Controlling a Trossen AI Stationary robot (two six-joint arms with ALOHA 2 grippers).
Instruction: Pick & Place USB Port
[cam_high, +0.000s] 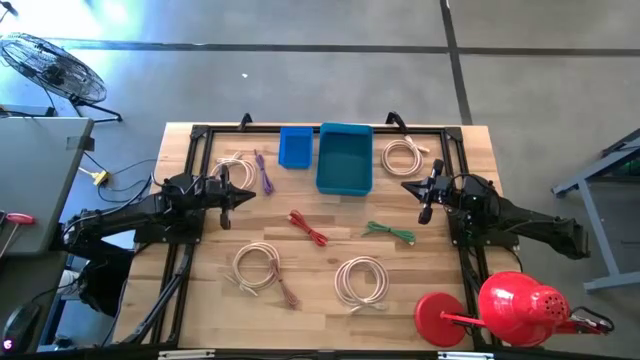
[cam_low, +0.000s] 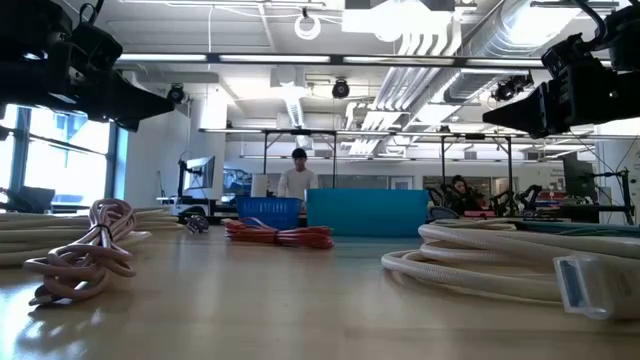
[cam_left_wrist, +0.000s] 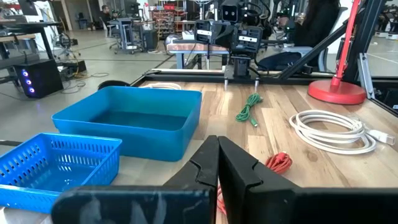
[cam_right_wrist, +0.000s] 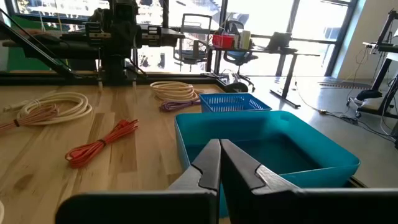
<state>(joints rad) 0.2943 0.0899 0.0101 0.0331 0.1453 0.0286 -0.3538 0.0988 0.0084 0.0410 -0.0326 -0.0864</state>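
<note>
Several coiled cables lie on the wooden table: a red one (cam_high: 308, 228) mid-table, a green one (cam_high: 388, 231) to its right, a purple one (cam_high: 265, 174) and cream coils (cam_high: 253, 268), (cam_high: 361, 279), (cam_high: 402, 156), (cam_high: 233, 168). A teal bin (cam_high: 345, 158) and a small blue basket (cam_high: 295, 147) stand at the far edge. My left gripper (cam_high: 226, 194) hovers shut at the left side, above the table. My right gripper (cam_high: 425, 199) hovers shut at the right side. In the wrist views the left fingers (cam_left_wrist: 217, 163) and right fingers (cam_right_wrist: 219, 163) are closed together, holding nothing.
A red desk lamp (cam_high: 500, 306) stands at the table's near right corner. A black frame (cam_high: 210, 130) rims the table. Open wood lies between the red cable and the bins. A fan (cam_high: 50, 62) stands on the floor beyond the far left corner.
</note>
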